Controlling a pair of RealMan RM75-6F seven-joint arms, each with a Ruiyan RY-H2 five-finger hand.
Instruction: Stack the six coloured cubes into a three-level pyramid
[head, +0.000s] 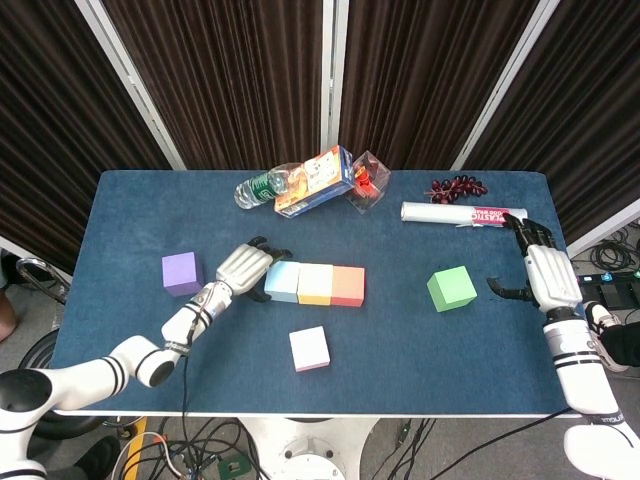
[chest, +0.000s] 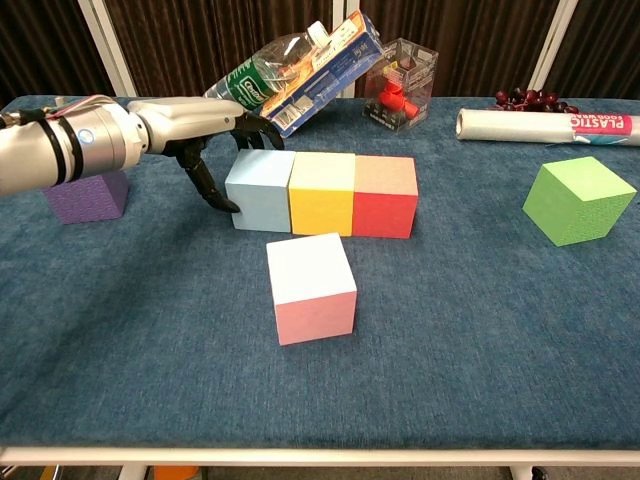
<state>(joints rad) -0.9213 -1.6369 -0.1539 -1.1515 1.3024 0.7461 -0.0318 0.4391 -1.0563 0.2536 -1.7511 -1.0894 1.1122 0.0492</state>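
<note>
A row of three touching cubes lies mid-table: blue (head: 283, 281) (chest: 259, 189), yellow (head: 315, 284) (chest: 322, 193), red (head: 348, 286) (chest: 385, 196). My left hand (head: 243, 266) (chest: 200, 121) rests against the blue cube's left end with fingers spread, holding nothing. In front of the row sits a pink cube (head: 309, 348) (chest: 311, 287). At the left stands a purple cube (head: 181, 272) (chest: 84, 195), at the right a green cube (head: 451, 288) (chest: 579, 199). My right hand (head: 541, 270) hovers open to the right of the green cube, apart from it, seen only in the head view.
Behind the row lie a water bottle (head: 262, 187) (chest: 268, 71), a colourful carton (head: 315, 180) (chest: 330, 70) and a clear box with a red object (head: 368, 181) (chest: 401, 84). Grapes (head: 456, 186) and a plastic-wrap roll (head: 462, 213) (chest: 545, 125) sit at the back right.
</note>
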